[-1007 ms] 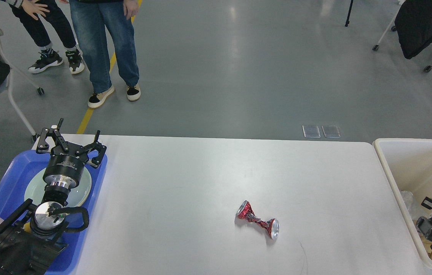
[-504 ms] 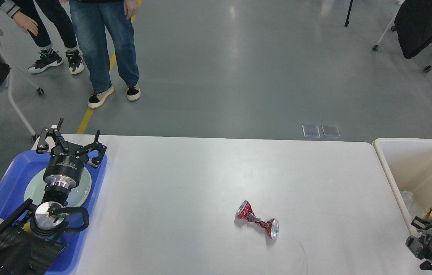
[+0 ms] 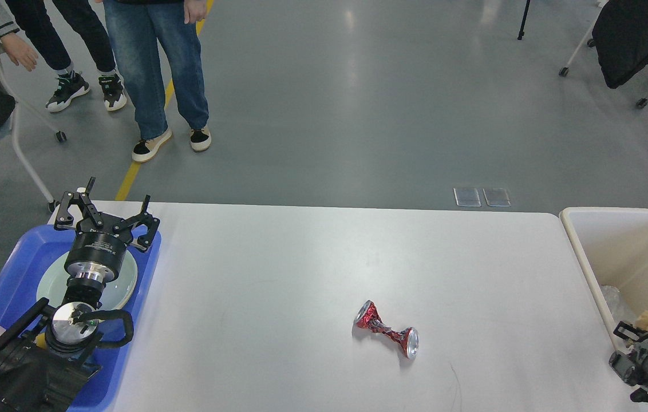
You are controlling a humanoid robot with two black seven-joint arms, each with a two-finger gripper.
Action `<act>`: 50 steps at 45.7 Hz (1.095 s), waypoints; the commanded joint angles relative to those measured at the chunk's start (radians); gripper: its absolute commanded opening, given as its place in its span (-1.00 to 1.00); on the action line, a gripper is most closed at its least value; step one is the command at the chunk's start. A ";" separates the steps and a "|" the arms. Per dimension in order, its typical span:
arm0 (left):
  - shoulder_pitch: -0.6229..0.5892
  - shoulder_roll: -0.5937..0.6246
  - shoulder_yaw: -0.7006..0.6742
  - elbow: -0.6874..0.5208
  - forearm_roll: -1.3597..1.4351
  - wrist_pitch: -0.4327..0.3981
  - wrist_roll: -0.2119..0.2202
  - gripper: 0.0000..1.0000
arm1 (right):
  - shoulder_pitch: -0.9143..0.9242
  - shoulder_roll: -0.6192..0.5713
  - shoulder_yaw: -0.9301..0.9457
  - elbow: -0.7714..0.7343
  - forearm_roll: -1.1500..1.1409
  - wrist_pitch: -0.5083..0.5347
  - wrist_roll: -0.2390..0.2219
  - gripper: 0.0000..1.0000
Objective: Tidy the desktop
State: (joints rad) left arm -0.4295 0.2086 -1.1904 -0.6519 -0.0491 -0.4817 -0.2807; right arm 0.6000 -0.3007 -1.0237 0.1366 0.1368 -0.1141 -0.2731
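Lying on your large white rounded-corner worktop point(image 3: 312, 257), right of centre: crushed red aluminium can point(image 3: 387, 330). Your left claw point(image 3: 107, 216) spread wide, empty, above blue plastic tray point(image 3: 18, 257). Right claw point(image 3: 647, 361) dark; open.

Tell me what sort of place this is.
Probably a robotics lab or demo hall: grey polished floor with a yellow line, wheeled chairs, onlookers, and a staged desktop holding a crushed red can.

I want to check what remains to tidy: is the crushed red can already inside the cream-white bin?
No, the crushed red can lies on the desktop, well apart from the cream-white bin at the right.
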 commanded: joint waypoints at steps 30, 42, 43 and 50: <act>0.000 0.000 0.000 0.000 0.000 0.000 0.000 0.93 | 0.375 -0.181 0.010 0.262 -0.005 0.235 0.012 1.00; 0.000 0.000 0.000 0.000 0.000 0.000 0.000 0.93 | 0.655 -0.261 -0.026 0.444 -0.048 0.447 0.009 1.00; 0.000 0.000 0.000 0.000 0.000 0.000 0.000 0.93 | 0.685 -0.271 -0.033 0.480 -0.060 0.458 0.008 1.00; 0.000 0.000 0.000 0.000 0.000 0.000 0.000 0.93 | 0.897 -0.279 -0.114 0.721 -0.154 0.491 -0.001 1.00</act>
State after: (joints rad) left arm -0.4295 0.2086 -1.1904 -0.6519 -0.0491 -0.4817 -0.2807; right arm 1.3474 -0.5773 -1.0807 0.6944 0.0405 0.3517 -0.2688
